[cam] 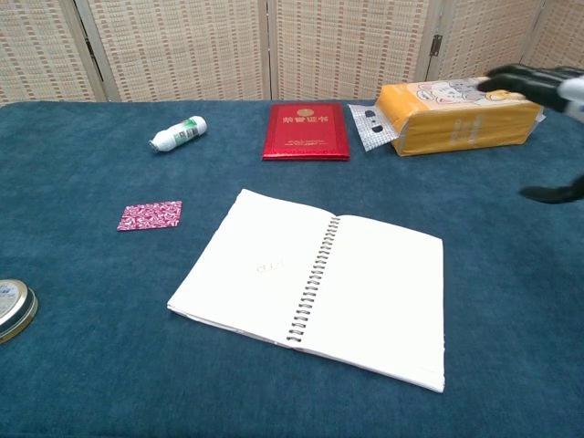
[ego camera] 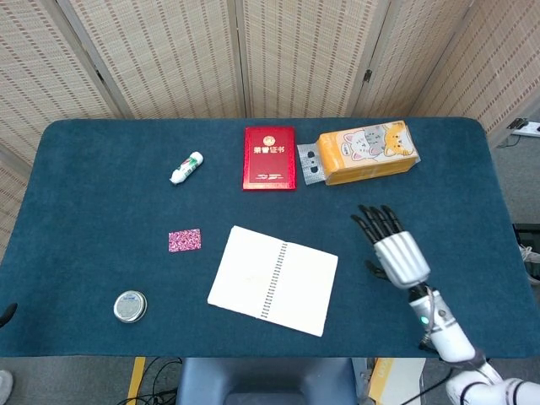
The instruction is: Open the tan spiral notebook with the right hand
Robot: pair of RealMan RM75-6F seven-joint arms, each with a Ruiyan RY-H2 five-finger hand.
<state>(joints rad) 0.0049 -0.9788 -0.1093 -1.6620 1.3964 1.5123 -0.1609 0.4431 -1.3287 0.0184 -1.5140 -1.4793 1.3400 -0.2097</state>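
A: Lower centre of the head view — one tan spiral notebook, lying open and flat on the blue table. White pages up on both sides of the coil. Same in the chest view: spiral runs down the middle, faint print on the left page.

B: Hands?

A: Two visible. Right hand sits right of the notebook in the head view, well apart from it, fingers spread and pointing toward the top of the frame, nothing in it. Chest view catches only dark fingertips at the far right edge, blurred, in front of the orange pack. Left hand shows only as a dark fingertip at the left edge of the head view.

B: Count the rest.

A: One red booklet, upper centre, closed, gold emblem on the cover. One orange tissue pack with cat pictures, just right of it. One small silvery patterned packet between those two, touching the pack. One white bottle with a green label, on its side, upper left. One pink patterned square, left of the notebook, near but not touching. One round tin, lower left; the chest view cuts it at the left edge.

B: Backdrop?

A: Woven folding screens along the top of both views.
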